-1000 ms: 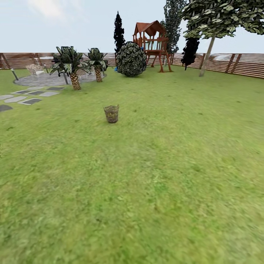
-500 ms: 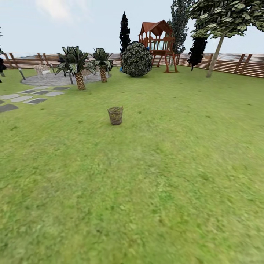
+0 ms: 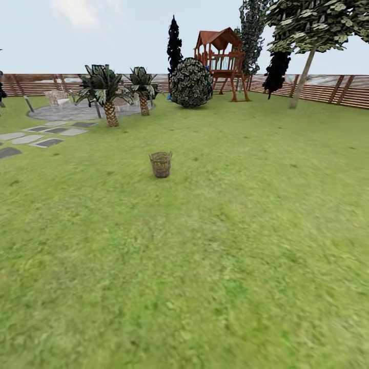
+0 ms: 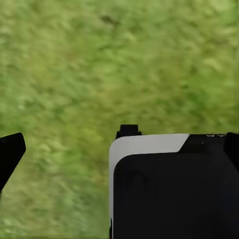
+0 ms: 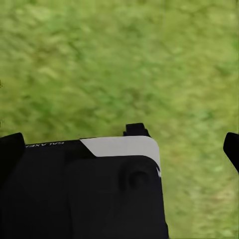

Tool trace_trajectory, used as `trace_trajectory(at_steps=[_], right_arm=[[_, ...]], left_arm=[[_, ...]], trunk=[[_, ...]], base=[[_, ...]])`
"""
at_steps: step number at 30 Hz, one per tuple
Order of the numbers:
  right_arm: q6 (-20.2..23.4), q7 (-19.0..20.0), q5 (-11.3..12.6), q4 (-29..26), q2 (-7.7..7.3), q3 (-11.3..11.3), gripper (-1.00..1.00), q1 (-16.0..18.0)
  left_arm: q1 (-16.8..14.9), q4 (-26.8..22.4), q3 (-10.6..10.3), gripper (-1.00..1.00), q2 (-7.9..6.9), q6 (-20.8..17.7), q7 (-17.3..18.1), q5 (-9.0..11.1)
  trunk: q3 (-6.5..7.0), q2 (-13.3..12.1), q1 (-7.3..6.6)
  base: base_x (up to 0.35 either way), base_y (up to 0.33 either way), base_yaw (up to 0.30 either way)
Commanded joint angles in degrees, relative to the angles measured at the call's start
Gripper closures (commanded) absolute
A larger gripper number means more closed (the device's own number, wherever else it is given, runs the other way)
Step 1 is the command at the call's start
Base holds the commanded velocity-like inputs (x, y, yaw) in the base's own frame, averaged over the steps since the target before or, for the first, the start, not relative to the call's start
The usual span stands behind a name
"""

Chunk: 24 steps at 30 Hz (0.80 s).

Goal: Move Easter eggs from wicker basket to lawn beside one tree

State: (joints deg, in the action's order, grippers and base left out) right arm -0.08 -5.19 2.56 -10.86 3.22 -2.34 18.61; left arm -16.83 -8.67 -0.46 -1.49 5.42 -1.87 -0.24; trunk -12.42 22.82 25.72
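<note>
Mottled green grass lawn [image 3: 230, 246], small tan-brown woven-twig wicker basket [image 3: 161, 164] standing upright mid-lawn, pale-trunked light-green tree [image 3: 302, 72] by brown slat fence [image 3: 338, 89], finger state on both arms cannot be told.

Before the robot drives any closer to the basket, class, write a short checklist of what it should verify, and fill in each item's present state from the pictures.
1. Wicker basket in sight, upright on the lawn: ok.
2. Grass between robot and basket free of obstacles: ok.
3. Eggs inside the basket: cannot tell, too far to see in.
4. A pale-trunked tree available as the drop spot, by the fence at far right: ok.
5. Left and right pincer open and ready: cannot tell; the wrist views show only dark parts over grass.
6. Basket within arm's reach: not ok, it stands well ahead.
</note>
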Motion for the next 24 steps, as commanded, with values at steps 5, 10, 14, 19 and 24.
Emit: trace_trajectory(at_steps=[5, 10, 14, 19, 24], right_arm=[[-0.1, -0.1, 0.3, 0.0, 0.03, -0.2, -1.00, 0.0], [0.0, -0.1, 0.3, 0.0, 0.03, -0.2, -1.00, 0.0], [-0.1, -0.1, 0.3, 0.0, 0.03, -0.2, -1.00, 0.0], [-0.1, -0.1, 0.3, 0.0, 0.03, -0.2, -1.00, 0.0], [-0.1, -0.1, 0.3, 0.0, 0.03, -0.2, -1.00, 0.0]], left_arm=[[0.0, 0.1, -0.1, -1.00, 0.00, 0.2, -0.2, 0.0], [0.0, 0.1, -0.1, -1.00, 0.00, 0.2, -0.2, 0.0], [0.0, 0.1, -0.1, -1.00, 0.00, 0.2, -0.2, 0.0], [0.0, 0.1, -0.1, -1.00, 0.00, 0.3, -0.2, 0.0], [0.0, 0.1, -0.1, -1.00, 0.00, 0.3, -0.2, 0.0]], trunk=[[-0.10, 0.1, 0.06], [-0.10, 0.1, 0.06], [-0.10, 0.1, 0.06], [-0.10, 0.1, 0.06], [-0.10, 0.1, 0.06]], base=[[0.301, 0.000, 0.000], [0.301, 0.000, 0.000], [0.301, 0.000, 0.000], [0.301, 0.000, 0.000], [0.301, 0.000, 0.000]])
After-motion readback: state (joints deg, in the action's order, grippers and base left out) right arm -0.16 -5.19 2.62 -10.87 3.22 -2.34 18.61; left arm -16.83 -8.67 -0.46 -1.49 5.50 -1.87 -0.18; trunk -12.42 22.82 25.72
